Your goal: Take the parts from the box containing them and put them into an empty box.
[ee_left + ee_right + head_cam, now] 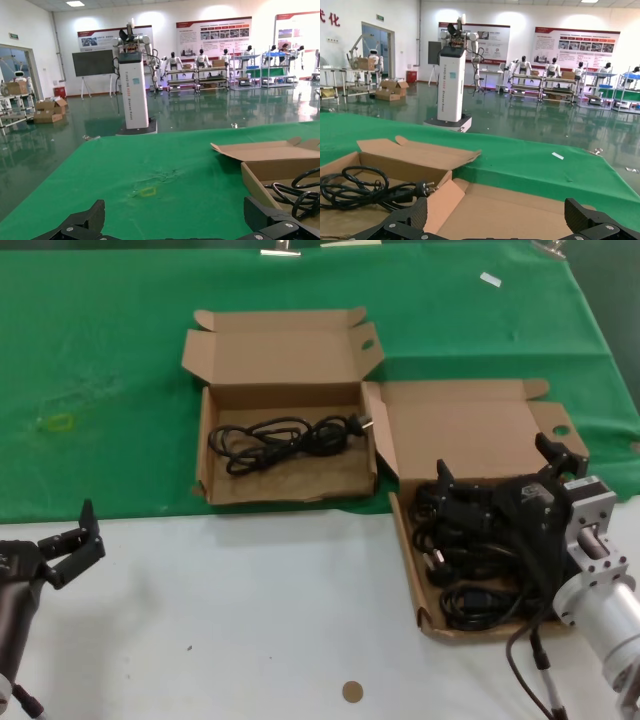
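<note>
Covering the far half of the work surface is a green cloth (110,370); its near edge runs straight across, and the white table (250,630) takes over from there toward the robot. That white stretch offers the widest open room, marked only by a small round brown disc (352,691) near the front edge.

Two cardboard boxes lie open with lids folded back. The left box (205,455) sits wholly on the green cloth, its front wall at the cloth's near edge, and holds one black cable (280,438) coiled loosely across its floor, plug end toward the right wall. The right box (408,560) straddles the cloth's edge, its front part on the white table, its lid's near corner just beside the left box's right wall. It holds a heap of cables (470,575), too tangled to count.

Over that heap hangs the right gripper (495,472), its fingers spread wide with nothing between them; whether they touch the cables cannot be told. The left gripper (75,540) waits over the white table's left edge, well apart from both boxes, fingers also spread and empty.
</note>
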